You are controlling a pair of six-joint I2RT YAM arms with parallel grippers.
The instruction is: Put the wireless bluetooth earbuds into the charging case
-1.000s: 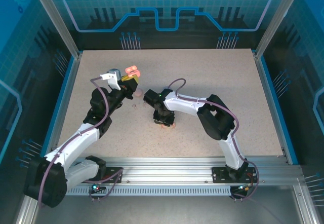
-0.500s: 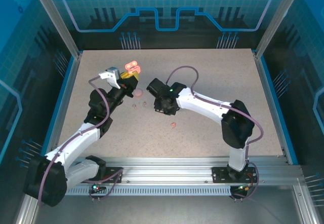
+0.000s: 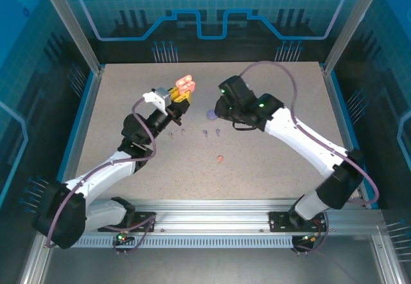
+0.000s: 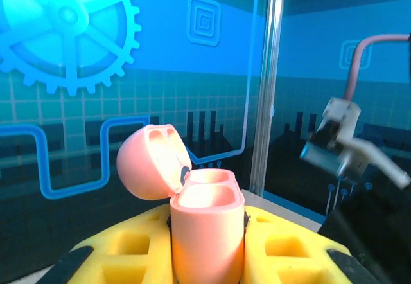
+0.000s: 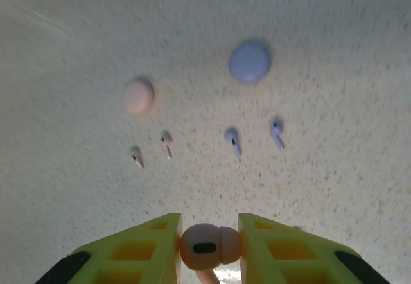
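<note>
My left gripper point(image 4: 207, 261) is shut on a coral charging case point(image 4: 204, 229), held upright with its lid point(image 4: 149, 162) swung open and both wells empty. From above, that case point(image 3: 184, 81) hangs over the back of the table. My right gripper point(image 5: 209, 248) is shut on a coral earbud point(image 5: 207, 245), lifted above the table near the purple case point(image 3: 211, 114). Below it lie two purple earbuds point(image 5: 232, 140) point(image 5: 277, 133) and two pale pink earbuds point(image 5: 136, 157) point(image 5: 167, 144). A second coral earbud point(image 3: 220, 159) lies alone nearer the front.
A shut purple case point(image 5: 250, 62) and a shut pink case point(image 5: 139, 96) sit on the speckled table point(image 3: 276, 168) behind the loose buds. Blue-edged walls and metal posts point(image 4: 268, 85) ring the table. The right arm point(image 3: 308, 142) stretches across the right half.
My right gripper has risen from the table's middle and swung back and to the right with the coral earbud. My left gripper has carried the open coral case a little to the right.
</note>
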